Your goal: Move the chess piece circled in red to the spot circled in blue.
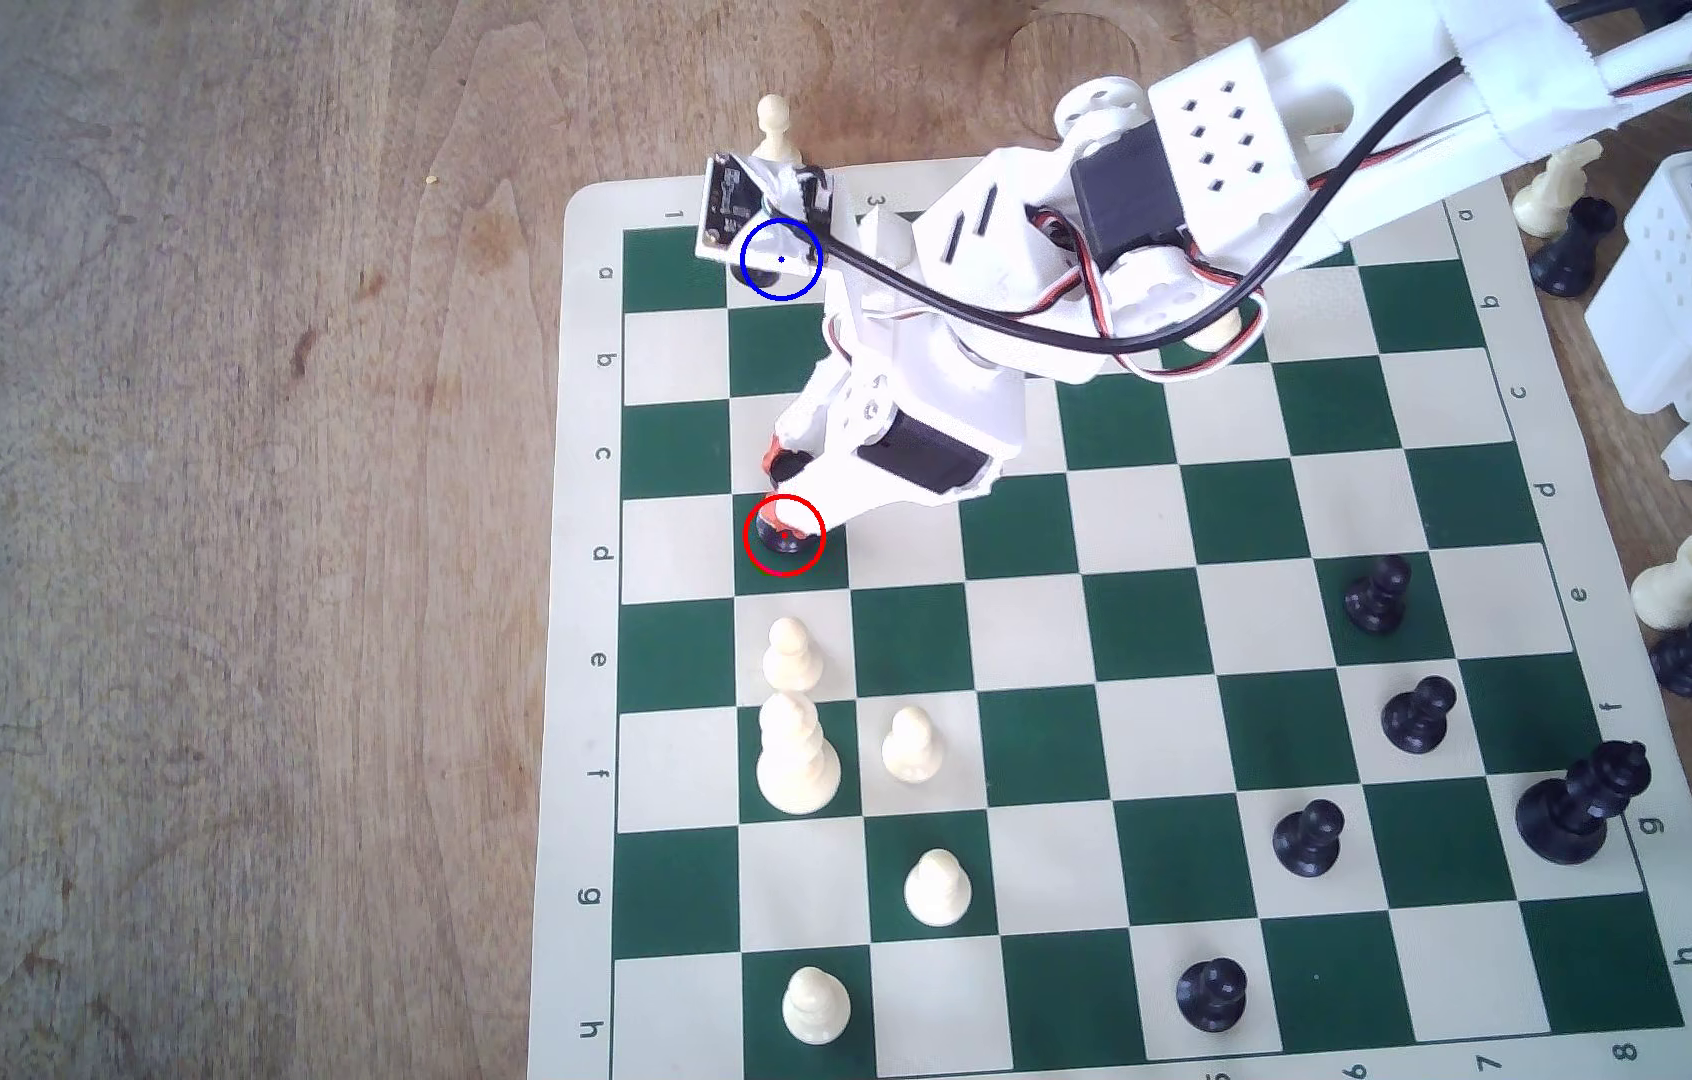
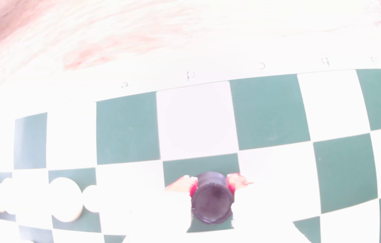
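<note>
While the black rook [image 1: 784, 537] stands on its red-circled green square, the jaws [image 1: 788, 498] sit low around it, one red-padded tip on each side of the body just under the notched top; in the wrist view the rook [image 2: 212, 203] is right between the pads [image 2: 231, 183], which look pressed to its neck or very nearly so. Jaws are narrowed to about rook width, apparently gripping, though firm contact can't be confirmed because the wrist picture is badly overexposed. The piece looks upright, base likely on the board. The blue-circled spot [image 1: 782, 259] lies well beyond the jaws toward the a-row edge of the board [image 1: 1029, 644], partly covered by the wrist camera board and cable. Risks, as a judgement: the hold is high on a smooth, narrow neck, so a loose squeeze could let the rook slip or tip during lift; an off-centre grip could swing it and land it tilted on the target. The cream pawn [image 1: 788, 654] just in front of the jaws on the next square could be clipped if the arm drifts towards it. The cream pawn [image 1: 772, 127] on the worktop past the target is at risk from overshoot.
</note>
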Motion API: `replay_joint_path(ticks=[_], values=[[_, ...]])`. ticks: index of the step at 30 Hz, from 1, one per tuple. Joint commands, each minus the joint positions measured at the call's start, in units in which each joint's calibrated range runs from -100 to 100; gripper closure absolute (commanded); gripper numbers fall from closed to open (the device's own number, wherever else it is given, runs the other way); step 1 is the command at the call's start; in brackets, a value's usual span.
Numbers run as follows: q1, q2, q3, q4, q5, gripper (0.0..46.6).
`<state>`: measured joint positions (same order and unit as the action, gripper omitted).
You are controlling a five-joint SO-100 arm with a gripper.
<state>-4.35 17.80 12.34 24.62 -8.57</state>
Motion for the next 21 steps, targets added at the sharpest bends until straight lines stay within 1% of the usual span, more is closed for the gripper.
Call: replay_joint_path(ticks=[1,4,12,15,19,21], values=[[-0.9,-8.8,-0.7,1.3,-0.8,46.4],[-1.1,-11.4,-0.8,2.2,-1.5,46.3],[-0.5,-17.3,-1.5,4.3,-2.1,46.0],[0.7,-18.9,-1.9,5.1,-1.6,46.0],[4.2,-20.6,-2.4,5.9,-0.2,46.0],[6.5,-20.7,-2.5,5.9,1.1,46.0]])
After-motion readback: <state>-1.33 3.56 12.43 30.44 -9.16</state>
